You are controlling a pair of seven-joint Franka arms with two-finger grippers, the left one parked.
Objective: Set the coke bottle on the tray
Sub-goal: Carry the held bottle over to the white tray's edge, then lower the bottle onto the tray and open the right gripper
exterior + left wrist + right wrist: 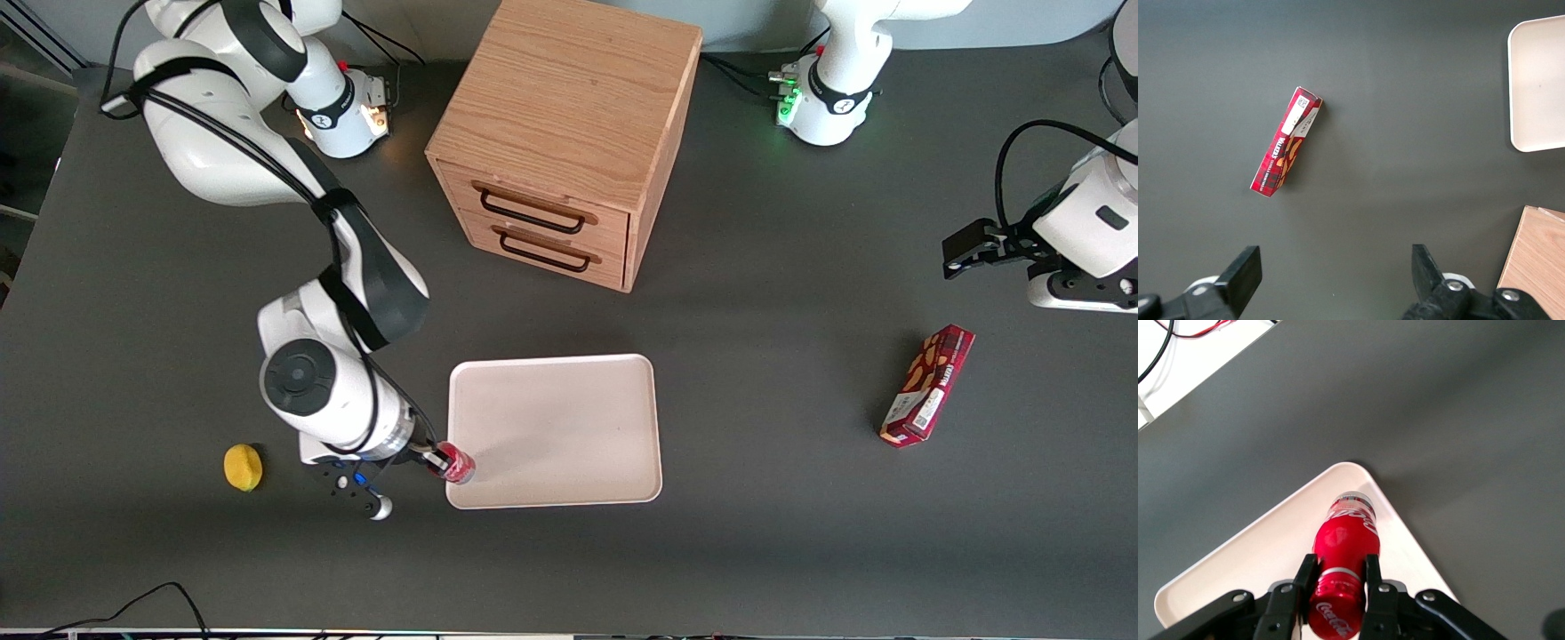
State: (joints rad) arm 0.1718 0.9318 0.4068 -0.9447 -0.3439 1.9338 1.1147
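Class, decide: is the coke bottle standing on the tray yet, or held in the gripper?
Held. The gripper is shut on the coke bottle over a tray corner nearest the front camera; contact cannot be told.

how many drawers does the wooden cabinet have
2. On the wooden cabinet, an upper drawer and a lower drawer, both shut. The gripper holds the coke bottle over the tray.

Your right arm reaches out low toward the front camera, elbow bent, forearm angled down, wrist turned so the gripper [442, 461] sits at the tray's [640, 427] corner nearest the working arm's end. Its fingers [1305, 577] are clamped on the coke bottle [1341, 580] — one on each side of the body (label end nearest the palm), base pointing outward.
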